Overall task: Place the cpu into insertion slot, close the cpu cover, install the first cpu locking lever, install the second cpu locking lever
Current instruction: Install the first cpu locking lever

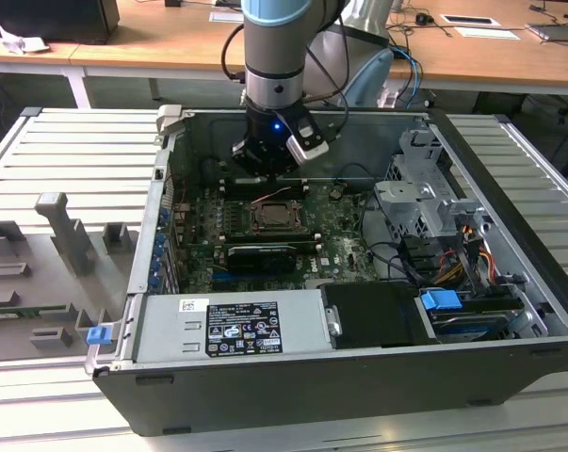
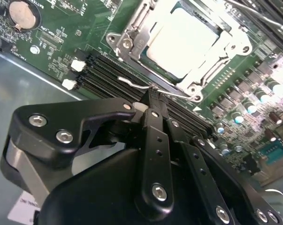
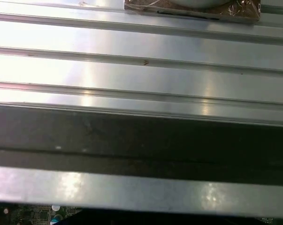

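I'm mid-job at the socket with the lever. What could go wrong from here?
1. The fingers pinch the thin wire locking lever only at their tips; it might slip out and spring back.
2. The memory slots lie right beside the fingers, so a sideways drift could scrape them.
3. The cpu cover is down over the cpu; if it isn't fully seated, forcing the lever may jam it.

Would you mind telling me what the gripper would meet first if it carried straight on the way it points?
Probably the thin wire lever just ahead of the gripper, beside the cpu cover; depth is unclear, so they may already be touching.
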### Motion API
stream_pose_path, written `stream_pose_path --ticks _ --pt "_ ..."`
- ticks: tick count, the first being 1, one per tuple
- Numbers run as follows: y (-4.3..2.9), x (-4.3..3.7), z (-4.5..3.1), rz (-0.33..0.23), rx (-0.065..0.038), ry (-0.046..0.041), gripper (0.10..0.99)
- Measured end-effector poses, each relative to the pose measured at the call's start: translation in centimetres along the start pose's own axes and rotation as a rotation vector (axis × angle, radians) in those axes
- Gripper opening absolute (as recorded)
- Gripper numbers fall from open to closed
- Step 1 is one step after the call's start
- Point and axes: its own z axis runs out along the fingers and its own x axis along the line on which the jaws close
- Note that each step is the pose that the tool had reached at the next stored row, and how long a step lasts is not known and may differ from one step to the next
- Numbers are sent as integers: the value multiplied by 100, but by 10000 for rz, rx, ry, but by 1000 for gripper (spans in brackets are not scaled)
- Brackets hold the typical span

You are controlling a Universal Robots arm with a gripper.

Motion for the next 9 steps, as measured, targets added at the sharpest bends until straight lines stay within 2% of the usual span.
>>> stream_pose_path --ticks 9 --pt "-5 -124 80 0 -1 5 106"
